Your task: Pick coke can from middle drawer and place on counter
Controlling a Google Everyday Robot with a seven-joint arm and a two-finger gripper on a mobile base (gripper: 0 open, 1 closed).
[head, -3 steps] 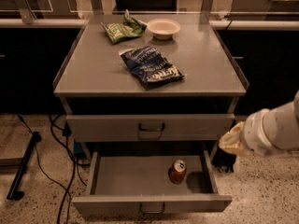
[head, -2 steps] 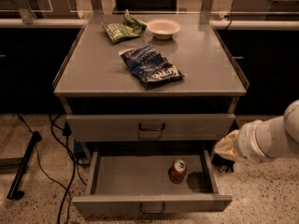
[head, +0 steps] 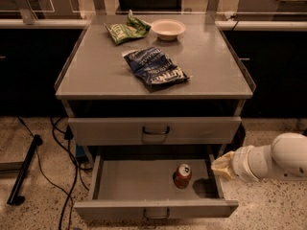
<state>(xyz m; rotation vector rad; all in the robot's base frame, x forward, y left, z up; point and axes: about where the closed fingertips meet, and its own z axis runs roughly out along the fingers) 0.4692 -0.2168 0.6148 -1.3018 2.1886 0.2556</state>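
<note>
The coke can (head: 183,175) stands upright inside the open middle drawer (head: 124,181), right of its centre. The drawer is pulled out at the bottom of the cabinet. My gripper (head: 221,166) comes in from the right on a white arm (head: 280,162). It sits just outside the drawer's right wall, a short way right of the can and slightly higher, not touching it. The counter (head: 96,71) is the grey cabinet top above.
On the counter lie a dark blue chip bag (head: 156,70), a green bag (head: 125,30) and a white bowl (head: 168,28). A closed drawer (head: 154,130) sits above the open one. Black cables (head: 62,152) and a dark bar (head: 24,169) lie on the floor at left.
My gripper and arm have moved down and to the left, closer to the open drawer's right wall. The can and the counter items have not moved.
</note>
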